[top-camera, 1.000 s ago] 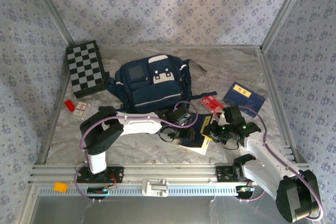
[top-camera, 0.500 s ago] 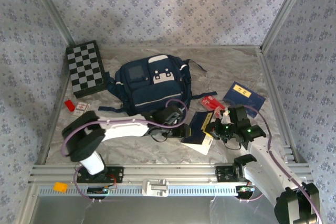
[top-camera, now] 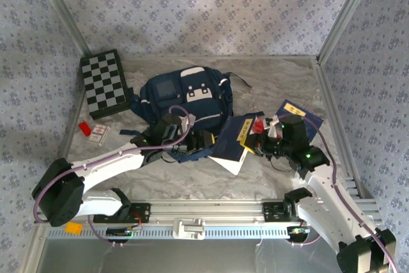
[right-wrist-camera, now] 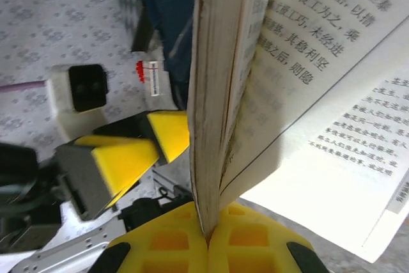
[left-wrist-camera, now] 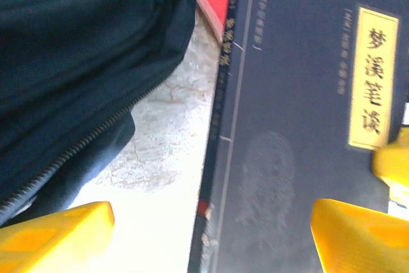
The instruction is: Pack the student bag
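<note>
We see the bag (top-camera: 182, 103) in matt navy cloth, the book (left-wrist-camera: 300, 158) with a matt dark cover and paper pages, the table (top-camera: 192, 178) smooth, marbled.

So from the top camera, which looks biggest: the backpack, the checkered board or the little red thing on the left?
Biggest to smallest:
1. backpack
2. checkered board
3. little red thing, clearly the smallest

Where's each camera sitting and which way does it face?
Top external: above and behind the bases, looking down on the table, left arm, right arm and student bag.
Left wrist: on the left arm, looking past the open left gripper at the blue book beside the bag.
Right wrist: looking along the right gripper, shut on that book's pages.
Shared: both wrist views show book and bag.
</note>
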You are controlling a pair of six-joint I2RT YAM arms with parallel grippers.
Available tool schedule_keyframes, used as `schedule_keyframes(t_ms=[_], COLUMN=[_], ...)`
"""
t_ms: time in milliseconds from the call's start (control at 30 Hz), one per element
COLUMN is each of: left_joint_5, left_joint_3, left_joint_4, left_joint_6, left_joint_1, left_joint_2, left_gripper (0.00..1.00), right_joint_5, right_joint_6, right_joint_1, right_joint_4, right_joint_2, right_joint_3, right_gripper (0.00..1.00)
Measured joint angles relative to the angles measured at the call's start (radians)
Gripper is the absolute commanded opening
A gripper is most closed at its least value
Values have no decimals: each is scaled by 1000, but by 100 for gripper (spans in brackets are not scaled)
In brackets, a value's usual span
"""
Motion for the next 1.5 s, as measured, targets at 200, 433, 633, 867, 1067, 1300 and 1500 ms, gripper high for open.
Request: schedule_keyframes(t_ms=[200,433,633,867,1067,1300,1500], left_joint_5=[79,127,124,116,103,101,89], left_joint_3=[0,1,7,27,66,98,105], left_joint_4=[100,221,237,262,281,378,328], left_joint_6=[-45,-119,-138,-160,-187,-232,-211], left_joint_1=[25,27,36,59,84,71,70], left_joint_2=[8,29,29,25,23,24,24], left_gripper=[71,42,17,0,0,0,0], right_joint_5=[-3,14,36,48,68,53,31], right_joint_6=[49,55,37,-10,-16,64,143], right_joint_1=[45,92,86,49,24,69,83], right_joint_4=[103,149,148,103,67,246,435], right_joint_2=[22,106,130,141,115,148,176], right_joint_3=[48,68,67,67,65,52,52], right_gripper=[5,9,23,69,98,100,81])
